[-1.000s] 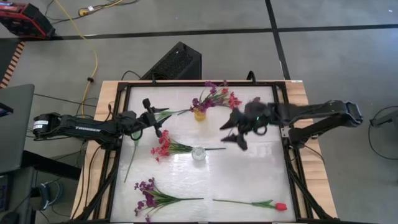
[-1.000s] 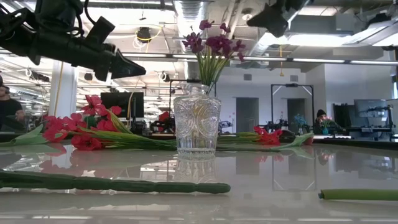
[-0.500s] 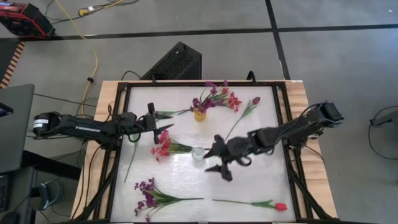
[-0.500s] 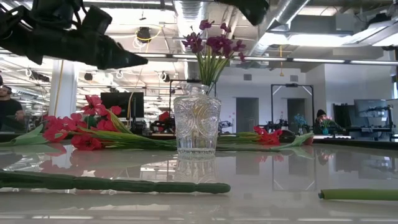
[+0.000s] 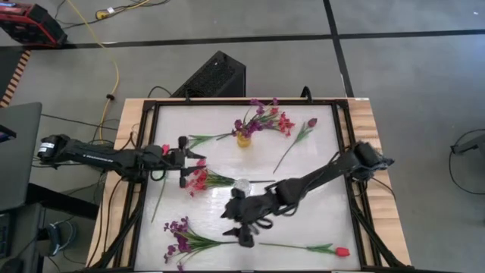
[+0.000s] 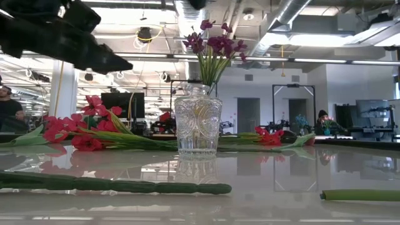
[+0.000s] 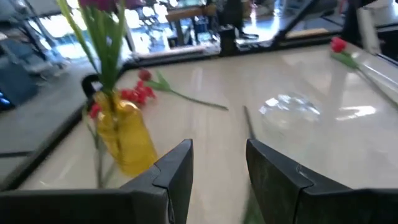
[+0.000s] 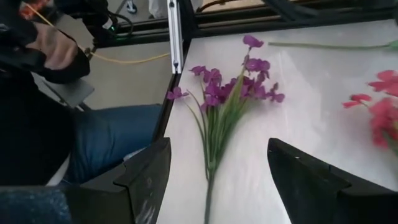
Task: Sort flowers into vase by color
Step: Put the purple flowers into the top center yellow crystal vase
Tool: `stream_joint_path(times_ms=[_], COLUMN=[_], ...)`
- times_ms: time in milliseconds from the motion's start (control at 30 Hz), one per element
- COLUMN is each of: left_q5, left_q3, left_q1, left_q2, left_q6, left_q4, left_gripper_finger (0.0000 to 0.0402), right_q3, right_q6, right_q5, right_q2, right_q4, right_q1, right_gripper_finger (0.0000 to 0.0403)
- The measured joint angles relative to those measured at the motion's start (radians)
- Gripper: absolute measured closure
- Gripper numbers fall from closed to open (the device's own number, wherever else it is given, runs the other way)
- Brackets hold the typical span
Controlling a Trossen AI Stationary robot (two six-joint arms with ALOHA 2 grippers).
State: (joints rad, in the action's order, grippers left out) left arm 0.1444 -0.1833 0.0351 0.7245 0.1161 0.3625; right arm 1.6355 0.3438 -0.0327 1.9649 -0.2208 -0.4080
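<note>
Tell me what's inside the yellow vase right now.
The yellow vase holds purple sprays with red-pink blossoms mixed in. The stem ends inside the vase cannot be seen.

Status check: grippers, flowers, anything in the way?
Right gripper open over purple spray. Left gripper open, empty, beside red spray. Yellow vase holds mixed colours. Nothing blocking.

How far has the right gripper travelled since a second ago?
Yes, it moved. In the high view the right gripper has swung from beside the yellow vase, past the clear vase, to the purple spray, jaws open.
</note>
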Motion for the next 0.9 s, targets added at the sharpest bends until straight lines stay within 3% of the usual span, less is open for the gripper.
stream_joint_path(times_ms=[233, 533, 900], left_q5=[0.000, -0.009, -0.008], left_q3=[0.000, 0.000, 0.024], left_q1=[0.062, 0.113, 0.152], left_q2=[-0.146, -0.176, -0.175], left_q6=[-0.071, -0.117, -0.136], left_q4=[-0.221, -0.366, -0.382], left_gripper_finger=[0.0262, 0.0262, 0.0262], right_q3=[0.250, 0.503, 0.587], right_q6=[0.060, 0.075, 0.075], right_q5=[0.000, -0.006, -0.051], right_q2=[0.199, 0.433, 0.567], right_q4=[-0.157, -0.334, -0.321], right_q1=[0.000, 0.000, -0.023], right_gripper_finger=[0.0111, 0.0111, 0.0111])
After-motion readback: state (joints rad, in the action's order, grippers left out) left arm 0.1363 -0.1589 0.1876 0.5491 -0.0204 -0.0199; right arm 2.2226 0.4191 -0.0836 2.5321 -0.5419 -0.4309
